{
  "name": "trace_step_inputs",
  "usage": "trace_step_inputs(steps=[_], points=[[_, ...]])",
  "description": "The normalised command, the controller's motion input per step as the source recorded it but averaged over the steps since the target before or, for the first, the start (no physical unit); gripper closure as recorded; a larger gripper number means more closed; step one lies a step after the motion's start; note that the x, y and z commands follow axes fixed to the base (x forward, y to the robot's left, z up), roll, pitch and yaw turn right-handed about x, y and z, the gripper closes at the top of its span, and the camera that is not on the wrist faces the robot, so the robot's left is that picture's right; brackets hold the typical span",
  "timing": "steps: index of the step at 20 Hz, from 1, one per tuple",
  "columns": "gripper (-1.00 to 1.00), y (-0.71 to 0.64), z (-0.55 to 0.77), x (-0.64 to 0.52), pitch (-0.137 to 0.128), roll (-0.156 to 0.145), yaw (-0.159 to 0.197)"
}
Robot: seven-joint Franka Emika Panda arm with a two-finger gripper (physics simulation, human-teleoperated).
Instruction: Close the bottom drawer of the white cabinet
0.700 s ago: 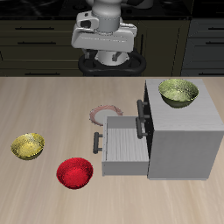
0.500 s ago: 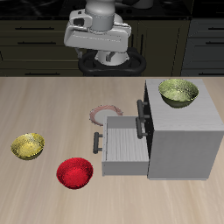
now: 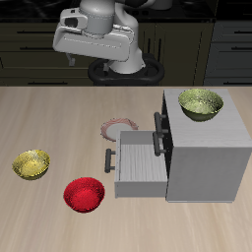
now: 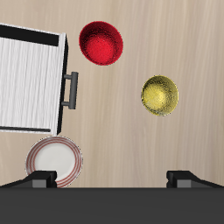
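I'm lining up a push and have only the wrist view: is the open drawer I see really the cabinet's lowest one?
Observer: Yes. The exterior view shows the bottom drawer pulled out of the white cabinet. The dark handles above it sit close against the cabinet's face.
Operator: Anything on the cabinet's top?
Observer: An olive-yellow bowl sits there, toward the back.
Operator: How high am I?
Observer: The gripper hangs high above the table's back edge, well above the cabinet's top and far from the drawer's handle.
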Motion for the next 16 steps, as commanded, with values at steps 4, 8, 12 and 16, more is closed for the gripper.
trace_step_inputs(steps=[4, 8, 12, 16], points=[[-1.00, -0.15, 0.03, 0.37, 0.037, 0.045, 0.048], [-1.00, -0.13, 0.14, 0.32, -0.030, 0.017, 0.073], [-1.00, -0.14, 0.10, 0.25, -0.007, -0.023, 0.033], [-1.00, -0.06, 0.07, 0.25, 0.013, 0.062, 0.054]])
